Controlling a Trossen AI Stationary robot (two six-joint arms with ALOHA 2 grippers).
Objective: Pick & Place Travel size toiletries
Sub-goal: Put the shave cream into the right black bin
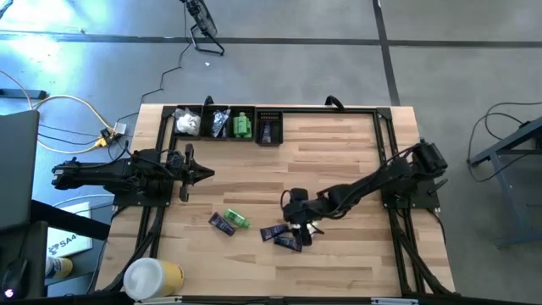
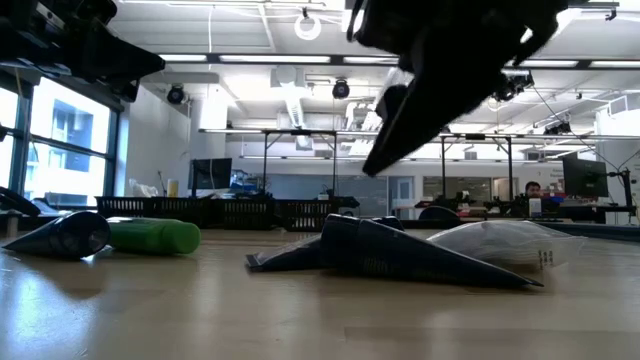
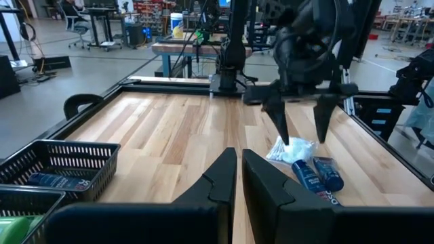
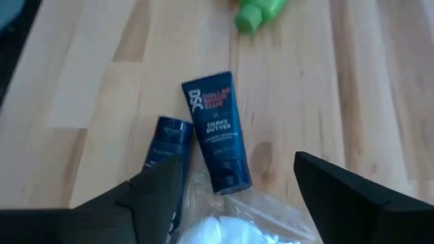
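On the open table I count three dark sachets, one green bottle and one clear-wrapped white packet. The basket row at the table's far edge adds one green bottle, one white packet, one blue-and-silver packet, one dark sachet. One white-and-yellow cylinder.

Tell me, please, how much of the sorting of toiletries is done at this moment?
Done: the black mesh bins at the table's back edge hold a white packet, a blue-and-silver packet, a green bottle and a dark blue tube. In hand: nothing; the right gripper hangs open over the clear-wrapped white packet. Left: that packet, dark blue tubes, another green bottle.
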